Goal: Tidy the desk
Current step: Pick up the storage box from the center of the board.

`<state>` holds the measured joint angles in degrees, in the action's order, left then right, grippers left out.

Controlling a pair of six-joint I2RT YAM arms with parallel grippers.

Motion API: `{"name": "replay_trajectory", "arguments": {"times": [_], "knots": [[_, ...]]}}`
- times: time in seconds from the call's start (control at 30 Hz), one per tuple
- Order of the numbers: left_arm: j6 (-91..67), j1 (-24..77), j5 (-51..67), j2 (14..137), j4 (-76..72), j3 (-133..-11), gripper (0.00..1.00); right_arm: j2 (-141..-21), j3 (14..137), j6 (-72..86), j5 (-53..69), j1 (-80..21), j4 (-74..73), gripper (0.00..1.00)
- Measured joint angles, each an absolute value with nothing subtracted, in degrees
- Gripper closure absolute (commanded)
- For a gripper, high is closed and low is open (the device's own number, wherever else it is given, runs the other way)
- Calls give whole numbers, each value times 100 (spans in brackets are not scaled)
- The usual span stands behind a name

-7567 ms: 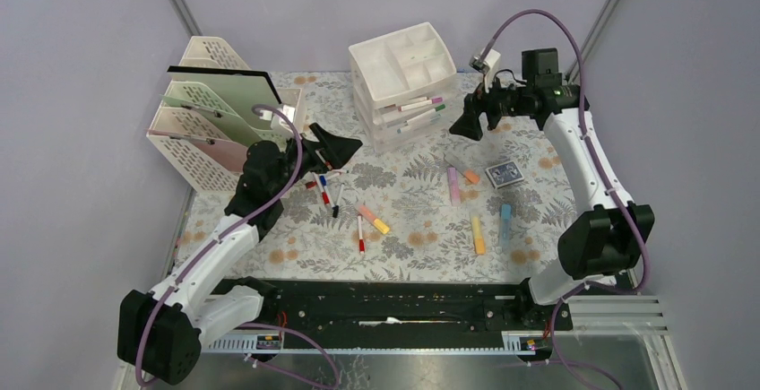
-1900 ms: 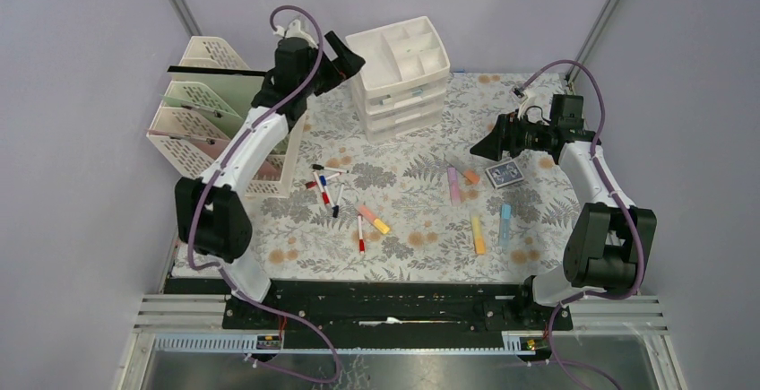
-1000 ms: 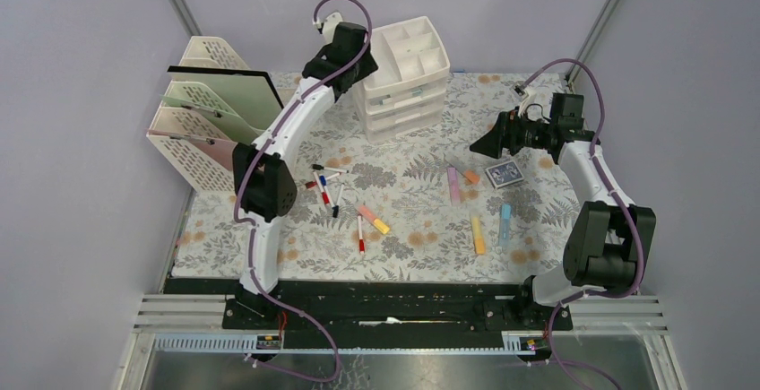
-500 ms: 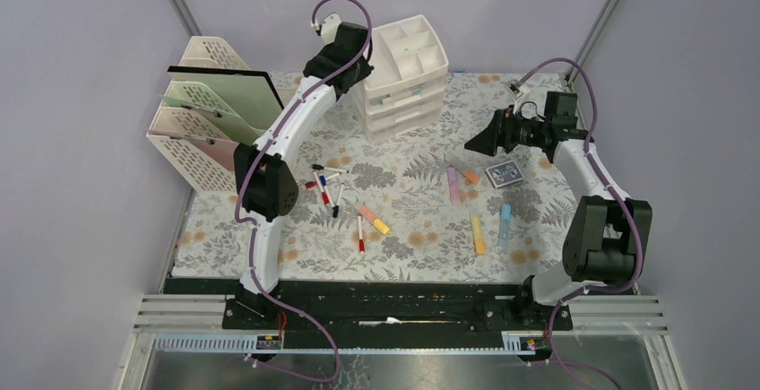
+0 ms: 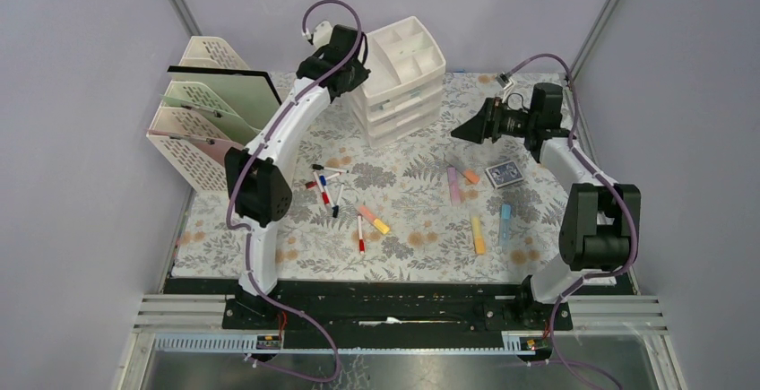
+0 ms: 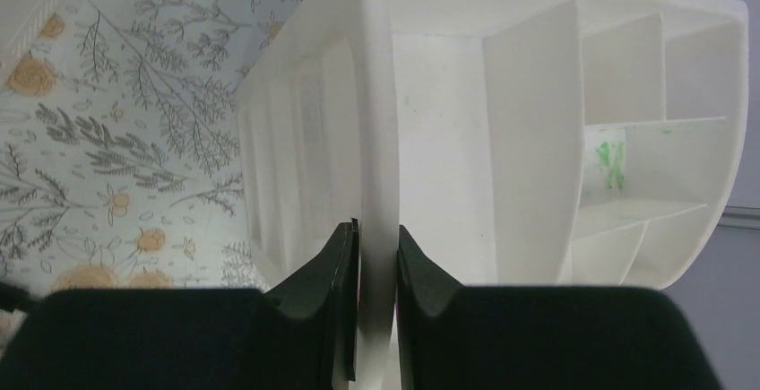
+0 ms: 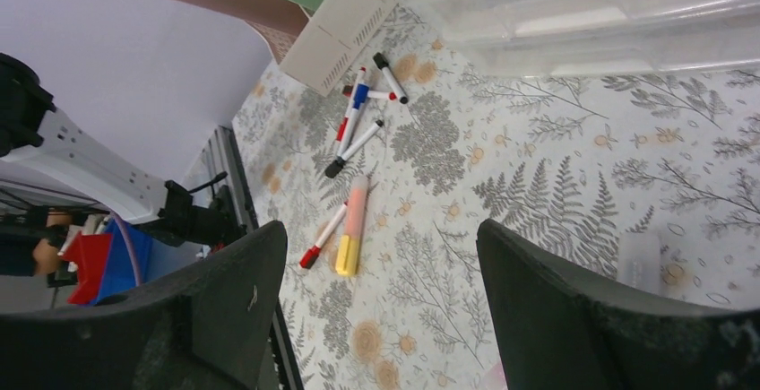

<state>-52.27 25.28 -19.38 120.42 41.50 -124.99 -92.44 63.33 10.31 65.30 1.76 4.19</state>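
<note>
The left gripper (image 6: 376, 233) is clenched on the side wall of the white drawer unit (image 5: 405, 45). Its two dark fingers (image 6: 333, 269) sit close together with only the thin plastic wall between them, one outside the unit and one inside its open top tray. The right gripper (image 7: 381, 238) is spread wide and grasps nothing. It hangs in the air to the right of the drawer unit, above the cloth.

The desk (image 5: 421, 251) lies under and in front of the drawer unit, covered in pale cloth printed with grey ferns and orange flowers. The unit stands near the far edge, about midway across. To its left is a cream file rack (image 5: 199, 143) holding green and pink folders. In front of the unit and a little left lies a loose cluster of markers (image 5: 324, 184), with a red marker (image 5: 360, 234) and an orange-and-yellow highlighter (image 5: 374, 220) nearer the arms. In front of the unit and to its right lie a pink highlighter (image 5: 453, 184), a yellow one (image 5: 478, 233) and a blue one (image 5: 505, 222), beside a deck of cards (image 5: 505, 173).

Lilac-grey walls (image 5: 81, 229) close in behind and on both sides of the unit. A metal rail (image 5: 175, 305) runs along the near edge.
</note>
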Motion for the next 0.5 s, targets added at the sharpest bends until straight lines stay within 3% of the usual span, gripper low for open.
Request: {"name": "replay_trajectory", "arguments": {"times": [0.5], "knots": [[-6545,2495,-1240,10989,4289,-11212,100,-10259,5513,5050,6298,-395,4939,18]]}}
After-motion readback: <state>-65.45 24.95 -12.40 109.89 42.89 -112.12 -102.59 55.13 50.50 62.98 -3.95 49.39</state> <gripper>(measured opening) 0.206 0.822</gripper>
